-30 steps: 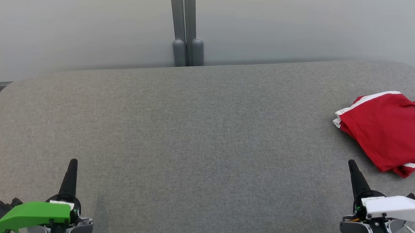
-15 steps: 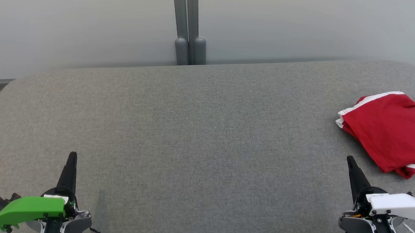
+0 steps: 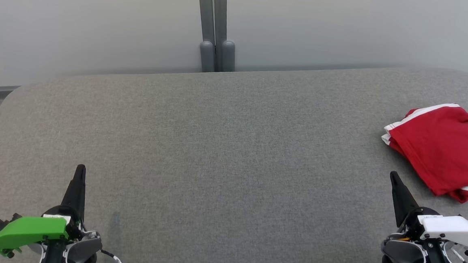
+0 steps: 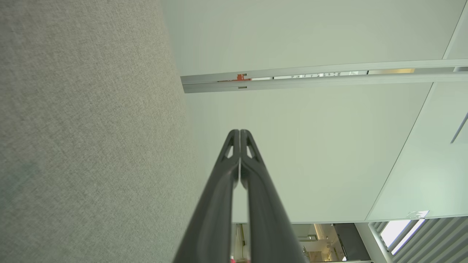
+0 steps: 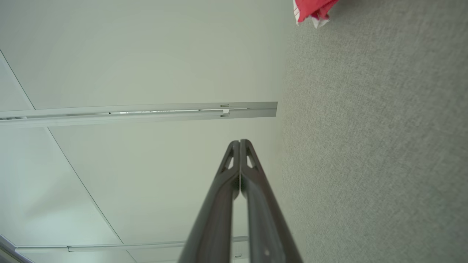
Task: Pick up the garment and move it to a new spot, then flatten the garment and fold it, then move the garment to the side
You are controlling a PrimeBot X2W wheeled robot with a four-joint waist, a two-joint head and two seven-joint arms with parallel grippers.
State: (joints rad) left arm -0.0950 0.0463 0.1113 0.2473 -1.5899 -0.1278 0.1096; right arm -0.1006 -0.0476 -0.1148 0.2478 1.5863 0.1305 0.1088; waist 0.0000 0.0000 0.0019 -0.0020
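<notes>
1. Under and ahead of both sets of my jaws spreads the grey fabric surface [image 3: 233, 147]. It runs from between my grippers on past their tips to the pale wall panels [image 3: 82, 24] and a grey double post [image 3: 216, 24].
2. Ahead of my right jaws and out to their right, the red garment [image 3: 440, 148] with white stripes lies in loose folds on that surface. It is near those tips but apart from them, and well apart from my left jaws, far across to their right. Its outer part runs off the head view's edge.
3. My left gripper [image 3: 80, 170] has its fingers pressed together with nothing between them, tips pointing toward the wall. My right gripper [image 3: 394, 176] is closed the same way, also empty.
4. From my right wrist, a red corner of the garment [image 5: 310, 9] with a white edge sits up and to the right of my closed tips. From my left wrist, a pale rail [image 4: 310, 76] with a small red mark [image 4: 239, 77] crosses above my tips, and slats [image 4: 438, 237] lie low to their right. From my head, a green cover [image 3: 29, 230] sits behind my left jaws and a white cover [image 3: 451, 228] behind my right.
5. Just behind my right jaws, a small label [image 3: 429, 217] carries print too small to read.
</notes>
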